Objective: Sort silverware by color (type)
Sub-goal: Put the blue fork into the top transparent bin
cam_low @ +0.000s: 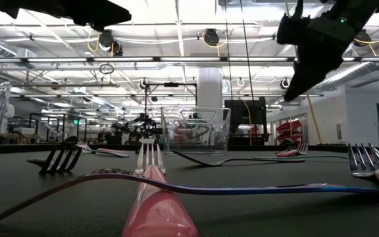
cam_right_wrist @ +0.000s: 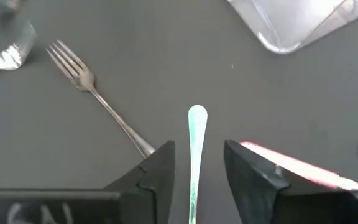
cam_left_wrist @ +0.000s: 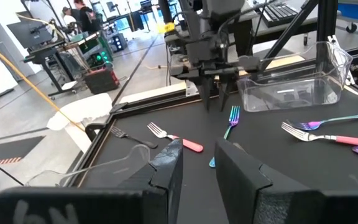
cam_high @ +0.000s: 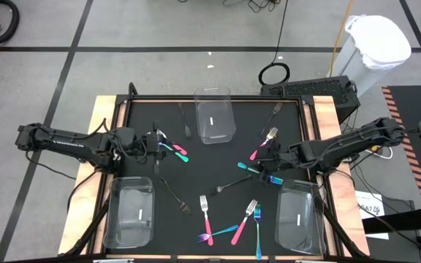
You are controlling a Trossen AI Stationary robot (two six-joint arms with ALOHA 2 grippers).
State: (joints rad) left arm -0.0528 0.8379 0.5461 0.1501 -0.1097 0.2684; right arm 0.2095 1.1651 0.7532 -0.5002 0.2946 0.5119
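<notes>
Forks lie scattered flat on the black mat. My right gripper (cam_high: 267, 166) is open and hangs above a teal-handled fork (cam_high: 258, 172). In the right wrist view its fingers (cam_right_wrist: 197, 149) stand on either side of that fork's handle end (cam_right_wrist: 196, 124) without touching it. A pink-handled fork (cam_high: 258, 151) lies just beyond it and a dark utensil (cam_high: 232, 185) just nearer. My left gripper (cam_high: 158, 142) is open and raised over the mat's left part, beside a teal fork (cam_high: 169, 148) and a pink fork (cam_high: 182, 155). The left wrist view shows nothing between its fingers (cam_left_wrist: 197, 158).
Three clear plastic bins sit on the mat: one at the far middle (cam_high: 214, 120), one near left (cam_high: 130, 212), one near right (cam_high: 298, 215). More pink and teal forks (cam_high: 229, 230) lie by the near edge. Dark forks lie at far right (cam_high: 275, 111) and centre left (cam_high: 175, 196).
</notes>
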